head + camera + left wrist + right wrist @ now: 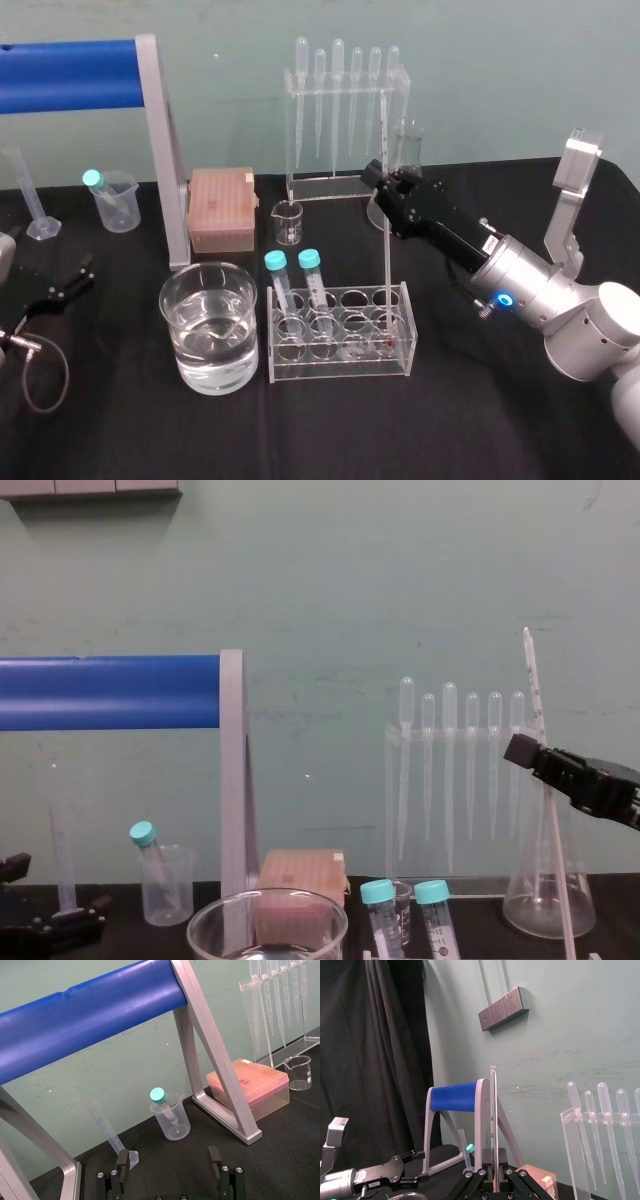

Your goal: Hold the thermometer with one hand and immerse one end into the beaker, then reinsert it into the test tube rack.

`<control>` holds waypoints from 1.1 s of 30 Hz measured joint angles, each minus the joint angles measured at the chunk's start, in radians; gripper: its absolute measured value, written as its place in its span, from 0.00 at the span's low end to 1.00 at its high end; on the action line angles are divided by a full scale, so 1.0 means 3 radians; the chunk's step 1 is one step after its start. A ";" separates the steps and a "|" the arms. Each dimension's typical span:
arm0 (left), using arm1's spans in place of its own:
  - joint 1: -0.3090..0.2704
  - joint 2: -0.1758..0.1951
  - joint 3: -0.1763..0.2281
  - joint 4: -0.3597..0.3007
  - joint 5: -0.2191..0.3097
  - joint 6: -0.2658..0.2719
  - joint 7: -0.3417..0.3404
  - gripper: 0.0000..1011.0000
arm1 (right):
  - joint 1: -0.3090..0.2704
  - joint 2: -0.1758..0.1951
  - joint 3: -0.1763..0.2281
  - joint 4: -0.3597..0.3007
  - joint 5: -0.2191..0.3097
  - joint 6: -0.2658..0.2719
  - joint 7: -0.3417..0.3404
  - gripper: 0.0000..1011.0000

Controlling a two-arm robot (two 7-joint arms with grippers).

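The thermometer (386, 280) stands upright, its red lower tip down in a right-hand hole of the clear test tube rack (338, 372). My right gripper (383, 190) is shut on its upper part, above the rack. From the right wrist the rod (493, 1125) rises between the fingers, and the chest view shows it (545, 810) passing through the gripper (550, 765). Left of the rack sits the beaker (178, 365), wide and partly filled with water. My left gripper (70, 280) rests parked at the table's left edge, its fingers (122, 1165) wide apart.
Two teal-capped tubes (282, 285) stand in the rack's left holes. Behind are a pipette stand (345, 110), a small glass beaker (287, 222), a pink box (222, 208), a conical flask (405, 150) and a blue roller frame (70, 75). A plastic cup (115, 205) and cylinder (35, 195) stand at the far left.
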 joint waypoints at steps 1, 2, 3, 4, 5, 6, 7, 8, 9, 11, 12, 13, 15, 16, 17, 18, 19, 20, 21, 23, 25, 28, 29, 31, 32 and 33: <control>0.0000 0.0000 0.0000 0.0000 0.0000 0.0000 0.0000 1.00 | 0.0000 0.0000 0.0000 0.0000 0.0000 0.0000 0.0000 0.06; 0.0000 0.0000 0.0000 0.0000 0.0000 0.0000 0.0000 1.00 | -0.0001 0.0000 0.0000 -0.0001 0.0000 0.0000 0.0000 0.06; 0.0000 0.0000 0.0000 0.0000 0.0000 0.0000 0.0000 1.00 | -0.0001 0.0000 0.0001 -0.0001 0.0000 0.0000 0.0000 0.06; 0.0000 0.0000 0.0000 0.0000 0.0000 0.0000 0.0000 1.00 | -0.0001 0.0000 0.0001 -0.0001 0.0000 0.0000 0.0000 0.06; 0.0000 0.0000 0.0000 0.0000 0.0000 0.0000 0.0000 1.00 | -0.0001 0.0000 0.0001 -0.0002 0.0000 0.0000 0.0000 0.06; 0.0000 0.0000 0.0000 0.0000 0.0000 0.0000 0.0000 1.00 | -0.0001 0.0000 0.0001 -0.0002 0.0001 0.0000 0.0001 0.06; 0.0000 0.0000 0.0000 0.0000 0.0000 0.0000 0.0000 1.00 | -0.0002 0.0000 0.0002 -0.0002 0.0001 -0.0001 0.0001 0.06; 0.0000 0.0000 0.0000 0.0000 0.0000 0.0000 0.0000 1.00 | -0.0002 0.0000 0.0002 -0.0002 0.0001 -0.0001 0.0001 0.07; 0.0000 0.0000 0.0000 0.0000 0.0000 0.0000 0.0000 1.00 | -0.0002 0.0000 0.0002 -0.0002 0.0001 -0.0001 0.0001 0.09; 0.0000 0.0000 0.0000 0.0000 0.0000 0.0000 0.0000 1.00 | -0.0002 0.0000 0.0002 -0.0002 0.0001 -0.0001 0.0002 0.14; 0.0000 0.0000 0.0000 0.0000 0.0000 0.0000 0.0000 1.00 | -0.0002 0.0000 0.0002 -0.0002 0.0001 -0.0001 0.0002 0.16; 0.0000 0.0000 0.0000 0.0000 0.0000 0.0000 0.0000 1.00 | -0.0002 0.0000 0.0002 -0.0002 0.0002 -0.0001 0.0002 0.19; 0.0000 0.0000 0.0000 0.0000 0.0000 0.0000 0.0000 1.00 | -0.0002 0.0000 0.0002 -0.0002 0.0002 -0.0002 0.0002 0.25; 0.0000 0.0000 0.0000 0.0000 0.0000 0.0000 0.0000 1.00 | -0.0002 0.0000 0.0002 -0.0002 0.0003 -0.0002 0.0003 0.27; 0.0000 0.0000 0.0000 0.0000 0.0000 0.0000 0.0000 1.00 | -0.0002 0.0000 0.0002 -0.0002 0.0003 -0.0002 0.0003 0.33; 0.0000 0.0000 0.0000 0.0000 0.0000 0.0000 0.0000 1.00 | -0.0002 0.0000 0.0002 -0.0002 0.0003 -0.0002 0.0003 0.35; 0.0000 0.0000 0.0000 0.0000 0.0000 0.0000 0.0000 1.00 | -0.0002 0.0000 0.0002 -0.0002 0.0004 -0.0002 0.0004 0.41; 0.0000 0.0000 0.0000 0.0000 0.0000 0.0000 0.0000 1.00 | -0.0002 0.0000 0.0002 -0.0002 0.0004 -0.0003 0.0004 0.43; 0.0000 0.0000 0.0000 0.0000 0.0000 0.0000 0.0000 1.00 | -0.0002 0.0000 0.0002 -0.0002 0.0004 -0.0003 0.0005 0.44; 0.0000 0.0000 0.0000 0.0000 0.0000 0.0000 0.0000 1.00 | -0.0002 0.0000 0.0002 -0.0002 0.0005 -0.0003 0.0005 0.49; 0.0000 0.0000 0.0000 0.0000 0.0000 0.0000 0.0000 1.00 | -0.0002 0.0000 0.0002 -0.0002 0.0006 -0.0004 0.0006 0.57; 0.0000 0.0000 0.0000 0.0000 0.0000 0.0000 0.0000 1.00 | -0.0002 0.0000 0.0002 -0.0002 0.0006 -0.0005 0.0006 0.67; 0.0000 0.0000 0.0000 0.0000 0.0000 0.0000 0.0000 1.00 | -0.0002 0.0000 0.0002 -0.0002 0.0006 -0.0005 0.0006 0.70; 0.0000 0.0000 0.0000 0.0000 0.0000 0.0000 0.0000 1.00 | -0.0002 0.0000 0.0002 -0.0002 0.0006 -0.0006 0.0007 0.77; 0.0000 0.0000 0.0000 0.0000 0.0000 0.0000 0.0000 1.00 | -0.0002 0.0000 0.0002 -0.0002 0.0006 -0.0006 0.0006 0.80; 0.0000 0.0000 0.0000 0.0000 0.0000 0.0000 0.0000 1.00 | -0.0002 0.0000 0.0002 -0.0002 0.0006 -0.0006 0.0006 0.80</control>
